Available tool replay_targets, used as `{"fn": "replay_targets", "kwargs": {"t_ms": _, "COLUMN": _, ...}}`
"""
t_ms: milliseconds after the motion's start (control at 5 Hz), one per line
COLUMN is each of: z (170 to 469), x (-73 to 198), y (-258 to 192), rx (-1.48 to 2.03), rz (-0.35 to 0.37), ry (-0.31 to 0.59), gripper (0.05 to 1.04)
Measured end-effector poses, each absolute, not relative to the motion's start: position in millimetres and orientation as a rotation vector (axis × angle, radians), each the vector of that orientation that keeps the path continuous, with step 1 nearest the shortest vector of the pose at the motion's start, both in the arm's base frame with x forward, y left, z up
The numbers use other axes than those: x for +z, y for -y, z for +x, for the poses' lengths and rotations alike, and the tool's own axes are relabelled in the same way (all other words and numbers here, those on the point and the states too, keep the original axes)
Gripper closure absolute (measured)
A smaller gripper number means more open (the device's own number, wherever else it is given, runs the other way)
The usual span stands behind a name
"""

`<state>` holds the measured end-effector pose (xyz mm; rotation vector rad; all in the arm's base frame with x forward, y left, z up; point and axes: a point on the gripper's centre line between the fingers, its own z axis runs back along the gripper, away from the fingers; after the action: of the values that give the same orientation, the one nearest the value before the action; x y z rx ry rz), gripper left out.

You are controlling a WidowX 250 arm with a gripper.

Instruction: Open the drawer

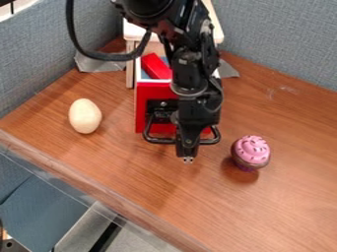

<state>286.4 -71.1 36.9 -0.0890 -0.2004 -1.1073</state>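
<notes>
The step in hand looks like the pull itself, and it seems largely done: the red drawer [143, 101] stands out on the near side of its pale cabinet [134, 32], far enough that its inside shows. The end effector [188, 159] hangs at the middle of the black handle [159, 141], pointing down toward the desk [135, 184] — its fingers are nearly closed. What comes next, I judge, is a last short draw toward the near side if there is travel left, then a straight lift clear of the handle — no push back toward the cabinet. Counted: one cabinet, one drawer, one handle, one red block [155, 66] inside the drawer, one pale egg [85, 116] to the left, one pink-topped cupcake [251, 151] to the right.
</notes>
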Motion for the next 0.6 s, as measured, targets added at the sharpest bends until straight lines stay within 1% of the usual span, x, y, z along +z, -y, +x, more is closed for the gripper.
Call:
{"fn": "replay_targets", "kwargs": {"t_ms": 400, "z": 285.6, "x": 35.8, "y": 72.9, "rx": -1.112, "rz": -0.087, "ry": 0.204, "gripper": 0.94}}
{"fn": "replay_targets", "kwargs": {"t_ms": 600, "z": 283.6, "x": 37.8, "y": 74.7, "rx": -1.118, "rz": -0.087, "ry": 0.209, "gripper": 0.897}}
